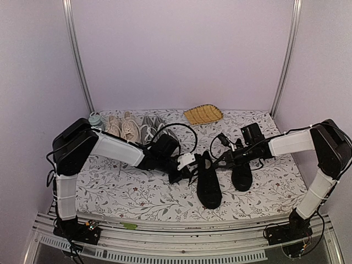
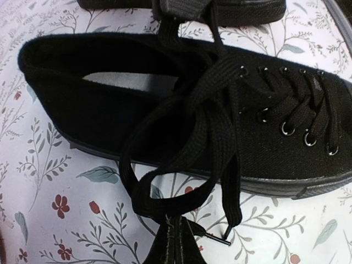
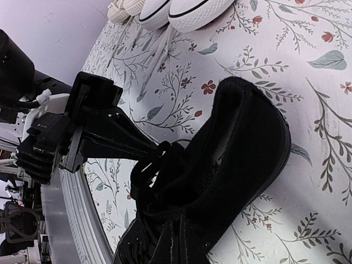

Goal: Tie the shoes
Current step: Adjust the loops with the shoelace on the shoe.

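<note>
Shoes (image 1: pixel 209 184), all black, lying on the floral worktop (image 1: pixel 137 192): one between the two grippers, the other beside it under the right arm. Left gripper (image 2: pixel 175 231) pinched fully closed on a loop of black lace (image 2: pixel 165 206), just in front of the near shoe's side. Right gripper (image 1: pixel 224 157) closed tight over that shoe's lacing; grip on a lace impossible to tell.

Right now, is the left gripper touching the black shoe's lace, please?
Touching. The left wrist view shows the left gripper shut on the lace beside the shoe.
</note>
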You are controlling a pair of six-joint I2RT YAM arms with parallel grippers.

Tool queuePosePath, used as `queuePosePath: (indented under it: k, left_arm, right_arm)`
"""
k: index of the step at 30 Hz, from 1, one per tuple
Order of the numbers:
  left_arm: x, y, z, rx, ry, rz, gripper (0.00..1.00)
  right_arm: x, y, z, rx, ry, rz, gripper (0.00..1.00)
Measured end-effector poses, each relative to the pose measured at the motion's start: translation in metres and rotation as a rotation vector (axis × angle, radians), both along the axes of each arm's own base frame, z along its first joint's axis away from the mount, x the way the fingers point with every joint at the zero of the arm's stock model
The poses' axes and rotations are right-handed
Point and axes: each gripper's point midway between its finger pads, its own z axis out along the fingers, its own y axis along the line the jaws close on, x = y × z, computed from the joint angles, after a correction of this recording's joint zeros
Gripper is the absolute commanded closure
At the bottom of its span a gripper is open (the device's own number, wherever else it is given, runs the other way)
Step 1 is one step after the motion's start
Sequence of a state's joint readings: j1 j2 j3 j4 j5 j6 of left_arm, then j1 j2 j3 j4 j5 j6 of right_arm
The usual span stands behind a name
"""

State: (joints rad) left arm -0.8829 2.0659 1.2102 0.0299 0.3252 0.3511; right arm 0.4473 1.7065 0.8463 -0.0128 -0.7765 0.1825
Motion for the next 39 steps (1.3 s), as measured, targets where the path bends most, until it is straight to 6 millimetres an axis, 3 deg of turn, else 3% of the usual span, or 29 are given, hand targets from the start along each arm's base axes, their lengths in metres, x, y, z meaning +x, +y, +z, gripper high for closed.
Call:
queuePosePath:
  k: [7,14,17,18,20,28,35,39]
  left_arm:
    - [0.002,0.011,0.006,-0.018,0.016,0.037,1.00]
    - [0.016,0.020,0.026,-0.065,-0.011,0.089,1.00]
    - [0.013,0.019,0.022,-0.054,-0.001,0.063,0.68]
    - [0.011,0.016,0.021,-0.050,-0.004,0.043,0.61]
    - [0.007,0.013,0.020,-0.044,-0.016,0.011,0.56]
    - [0.011,-0.004,0.025,-0.031,-0.111,-0.056,0.54]
    - [0.000,-0.009,0.004,0.034,-0.134,-0.106,0.58]
    - [0.002,-0.009,0.001,0.051,-0.148,-0.105,0.56]
  right_arm:
    - [-0.002,-0.003,0.002,-0.021,-0.009,0.001,0.99]
    - [-0.003,-0.005,0.002,-0.032,-0.020,0.004,0.99]
    - [-0.004,-0.005,0.002,-0.034,-0.022,0.007,0.99]
    - [-0.004,-0.005,0.002,-0.034,-0.022,0.008,0.99]
    - [-0.004,-0.005,0.002,-0.034,-0.022,0.008,0.99]
    - [-0.004,-0.005,0.002,-0.033,-0.022,0.008,0.99]
    - [-0.004,-0.004,0.002,-0.033,-0.022,0.010,0.99]
    - [-0.004,-0.004,0.002,-0.033,-0.022,0.009,0.99]
